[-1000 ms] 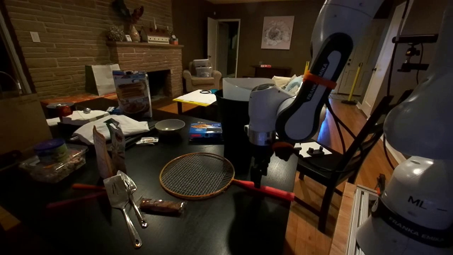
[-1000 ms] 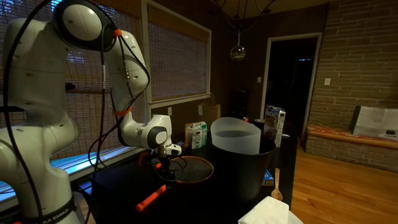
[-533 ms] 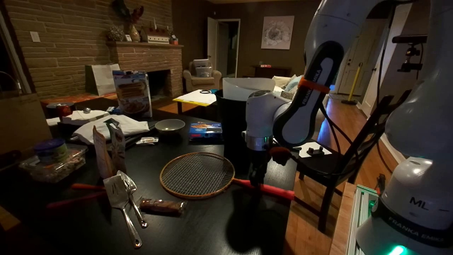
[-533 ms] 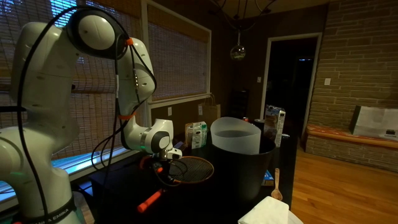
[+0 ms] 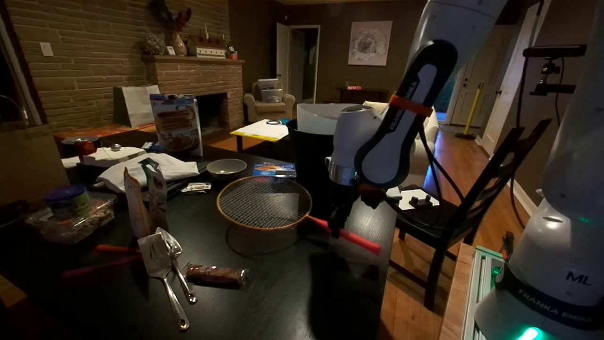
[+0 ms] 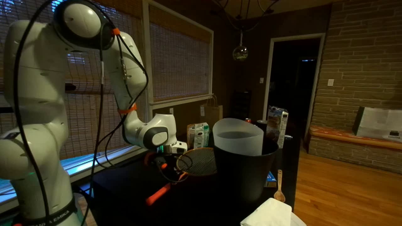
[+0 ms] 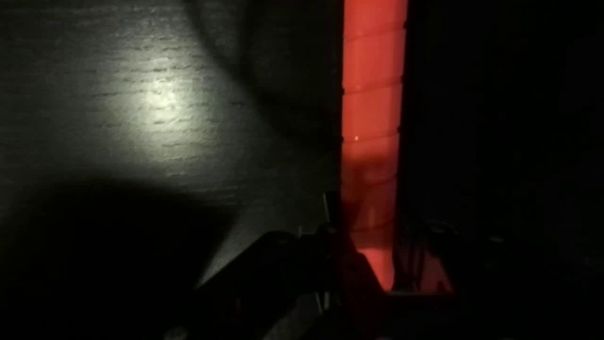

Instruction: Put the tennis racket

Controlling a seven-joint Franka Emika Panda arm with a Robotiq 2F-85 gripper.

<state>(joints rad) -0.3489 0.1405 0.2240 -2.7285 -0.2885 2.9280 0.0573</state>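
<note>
Racket (image 5: pixel 273 206) hangs clear of the worktop (image 5: pixel 283 302), tool (image 5: pixel 336 231) clamped on its handle (image 5: pixel 361 242); looks like the lift, steady carry next

A metal spatula (image 5: pixel 156 259) lies near a brown wrapped packet (image 5: pixel 216 275).
</note>
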